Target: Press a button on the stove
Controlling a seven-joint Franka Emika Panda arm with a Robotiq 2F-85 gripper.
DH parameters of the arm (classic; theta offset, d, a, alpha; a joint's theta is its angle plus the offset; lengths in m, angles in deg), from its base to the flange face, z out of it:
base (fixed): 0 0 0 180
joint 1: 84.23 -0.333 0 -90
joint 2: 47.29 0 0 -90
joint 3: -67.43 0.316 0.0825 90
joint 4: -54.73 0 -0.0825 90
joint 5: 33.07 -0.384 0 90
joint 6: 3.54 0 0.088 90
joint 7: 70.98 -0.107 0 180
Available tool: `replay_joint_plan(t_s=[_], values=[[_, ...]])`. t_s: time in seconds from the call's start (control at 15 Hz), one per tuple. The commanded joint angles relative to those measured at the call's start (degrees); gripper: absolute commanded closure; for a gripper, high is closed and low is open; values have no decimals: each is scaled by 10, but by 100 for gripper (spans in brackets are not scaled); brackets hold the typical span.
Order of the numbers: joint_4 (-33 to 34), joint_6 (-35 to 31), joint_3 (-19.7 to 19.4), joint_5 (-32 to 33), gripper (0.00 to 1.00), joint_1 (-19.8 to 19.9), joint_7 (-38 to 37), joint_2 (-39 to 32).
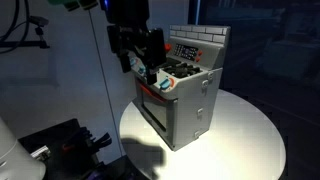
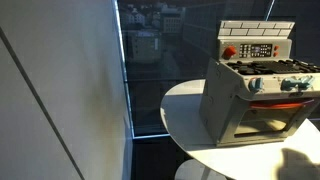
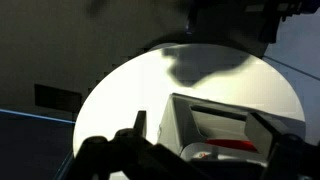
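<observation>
Wrist view has the gripper (image 3: 200,128) with fingers (image 3: 138,125) spread wide — open, holding nothing — right over the stove (image 3: 225,125), at about 5 o'clock on the round white table (image 3: 120,90). Back-panel markings (image 2: 256,50) are too small to read.

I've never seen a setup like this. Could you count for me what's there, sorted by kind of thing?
toy stove: 1
round white table: 1
pincer on the robot arm: 1
Total: 3
</observation>
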Motion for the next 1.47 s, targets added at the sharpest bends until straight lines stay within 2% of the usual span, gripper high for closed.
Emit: replay_joint_plan(t_s=[0.0, 0.67, 1.4], values=[[1, 0, 7, -5, 0, 8, 4, -2], [29, -3, 20, -16, 0, -2, -7, -34], [158, -22, 48, -83, 0, -15, -43, -165]])
